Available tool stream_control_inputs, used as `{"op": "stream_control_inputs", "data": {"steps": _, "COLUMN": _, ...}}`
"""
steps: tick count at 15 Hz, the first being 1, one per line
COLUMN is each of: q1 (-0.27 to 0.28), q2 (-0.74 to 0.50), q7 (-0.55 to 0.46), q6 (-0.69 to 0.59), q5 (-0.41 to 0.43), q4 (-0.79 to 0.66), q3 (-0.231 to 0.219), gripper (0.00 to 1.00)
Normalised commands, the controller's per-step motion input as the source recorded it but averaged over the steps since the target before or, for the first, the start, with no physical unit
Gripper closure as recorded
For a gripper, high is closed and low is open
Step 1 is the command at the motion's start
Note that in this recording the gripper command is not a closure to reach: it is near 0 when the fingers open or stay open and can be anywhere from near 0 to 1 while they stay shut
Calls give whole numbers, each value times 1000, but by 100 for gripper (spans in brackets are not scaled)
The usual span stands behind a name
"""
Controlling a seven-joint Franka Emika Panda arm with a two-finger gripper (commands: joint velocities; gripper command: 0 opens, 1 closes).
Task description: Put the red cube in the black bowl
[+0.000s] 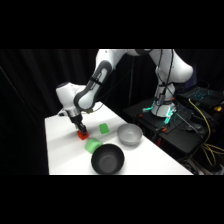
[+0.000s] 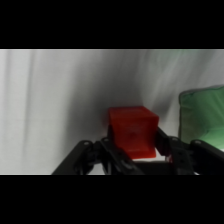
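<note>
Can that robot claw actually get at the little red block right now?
Probably yes: the gripper is already down at the red cube, a finger on each side.

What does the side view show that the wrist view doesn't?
Only the side view shows the black bowl, the grey bowl, a green cube and the arm's base at upper right. Only the wrist view shows the two fingers standing on either side of the red cube, close against it. Both share the red cube, the gripper, the white table and a green thing beside the cube.
</note>
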Motion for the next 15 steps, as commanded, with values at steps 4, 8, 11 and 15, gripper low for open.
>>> {"op": "stream_control_inputs", "data": {"steps": 4, "q1": -68, "q2": -67, "q7": -56, "q6": -16, "q5": 79, "q4": -21, "q3": 19, "gripper": 100}}
{"op": "stream_control_inputs", "data": {"steps": 8, "q1": -82, "q2": -261, "q7": -20, "q6": -127, "q5": 152, "q4": -163, "q3": 38, "gripper": 100}}
{"op": "stream_control_inputs", "data": {"steps": 11, "q1": -42, "q2": -610, "q7": 20, "q6": -161, "q5": 158, "q4": -449, "q3": 37, "gripper": 100}}
{"op": "stream_control_inputs", "data": {"steps": 15, "q1": 62, "q2": -680, "q7": 148, "q6": -249, "q5": 151, "q4": -464, "q3": -21, "gripper": 100}}
